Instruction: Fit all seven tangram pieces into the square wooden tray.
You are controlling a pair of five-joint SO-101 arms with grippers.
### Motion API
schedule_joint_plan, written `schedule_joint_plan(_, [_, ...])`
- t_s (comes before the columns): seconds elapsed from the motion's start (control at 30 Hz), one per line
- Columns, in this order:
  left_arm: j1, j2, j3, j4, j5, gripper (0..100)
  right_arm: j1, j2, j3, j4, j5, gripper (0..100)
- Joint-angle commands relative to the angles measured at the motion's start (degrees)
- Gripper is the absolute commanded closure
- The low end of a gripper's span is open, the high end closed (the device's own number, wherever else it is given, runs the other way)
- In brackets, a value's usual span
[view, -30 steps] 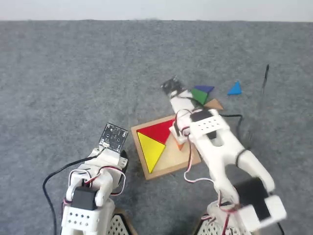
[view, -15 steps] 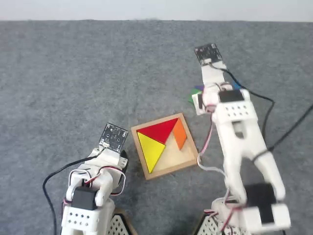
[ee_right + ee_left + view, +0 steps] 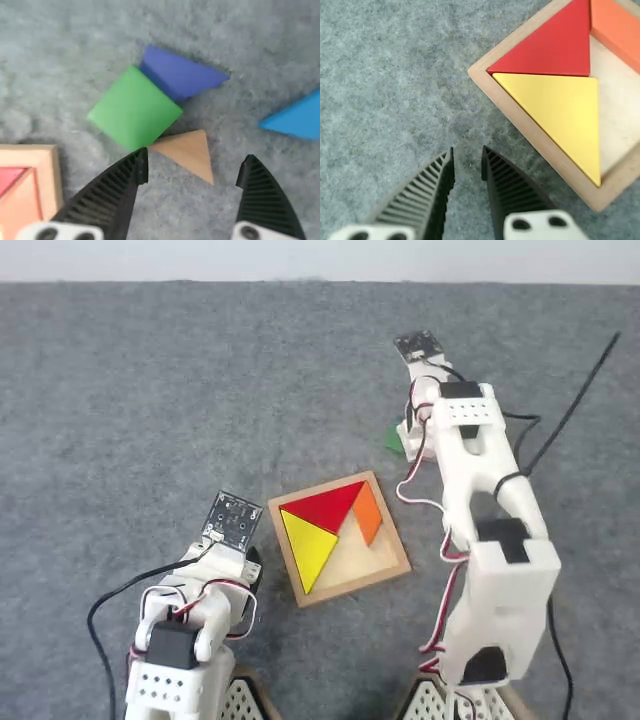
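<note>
Tan triangle [image 3: 187, 150] sits between the right gripper's [image 3: 195, 161] wide-open, empty jaws, apparently lined up for a pick. The part-filled wooden tray [image 3: 355, 586] lies nearer, leftward. The left gripper [image 3: 467, 151], slightly parted and empty, waits beside it.

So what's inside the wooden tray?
Three pieces: a red triangle, a yellow triangle and an orange piece. The rest of the tray is bare wood; the floor beneath them is hidden.
</note>
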Motion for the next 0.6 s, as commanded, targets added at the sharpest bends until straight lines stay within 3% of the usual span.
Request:
schedule_joint_plan(0.0, [0.1, -0.1, -0.4, 0.3, 0.4, 91, 2.2, 1.3, -4.8, 0.6, -13.1, 70.7])
schedule_joint_plan(0.3, [0.1, -0.1, -0.4, 0.3, 0.4, 91, 2.4, 2.9, -5.9, 0.4, -51.5, 70.7])
schedule_joint_plan(0.57, [0.1, -0.1, -0.4, 0.3, 0.4, 91, 2.7, 3.1, -5.8, -2.0, -59.7, 70.6])
